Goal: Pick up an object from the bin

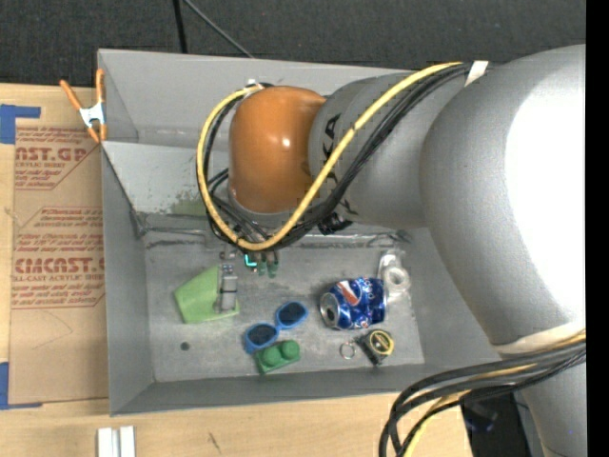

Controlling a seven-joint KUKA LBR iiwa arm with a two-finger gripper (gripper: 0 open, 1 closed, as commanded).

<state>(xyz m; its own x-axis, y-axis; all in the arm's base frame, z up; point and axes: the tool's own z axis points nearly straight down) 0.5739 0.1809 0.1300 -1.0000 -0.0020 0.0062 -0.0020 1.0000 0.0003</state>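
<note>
our tool (228,291) hangs over the pale green block (198,300) at the bin's (128,293) left. we cannot tell its opening.

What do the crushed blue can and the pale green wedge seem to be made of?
The crushed blue can looks like thin printed aluminium: dented walls, a shiny silver end. The pale green wedge seems to be matte foam or soft plastic, judging by its dull, even surface; the view leaves that open.
</note>
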